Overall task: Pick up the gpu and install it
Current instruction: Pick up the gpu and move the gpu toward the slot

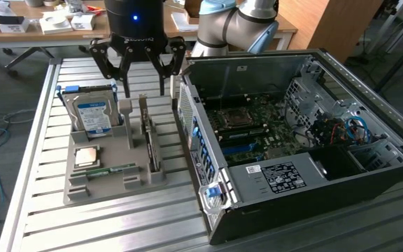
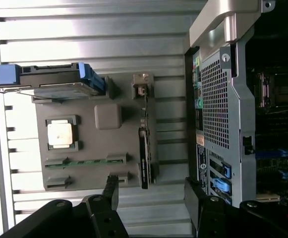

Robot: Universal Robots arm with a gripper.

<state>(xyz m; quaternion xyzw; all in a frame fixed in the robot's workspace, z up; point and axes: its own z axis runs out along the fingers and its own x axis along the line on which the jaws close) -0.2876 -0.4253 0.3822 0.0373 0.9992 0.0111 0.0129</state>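
Tool [image 1: 144,86] hanging released above the gpu [image 1: 147,137]: pick-up step in hand, card not yet gripped.
The tool is hovering wide open just over the gpu, which is standing on edge in the tray [image 1: 103,191] beside the case [image 1: 293,173]. The grasp is calling for fingers straddling its thin top edge squarely. The tray is also holding a drive [image 1: 93,116], a CPU [image 1: 88,156] and, seemingly, a memory stick [image 1: 114,169].
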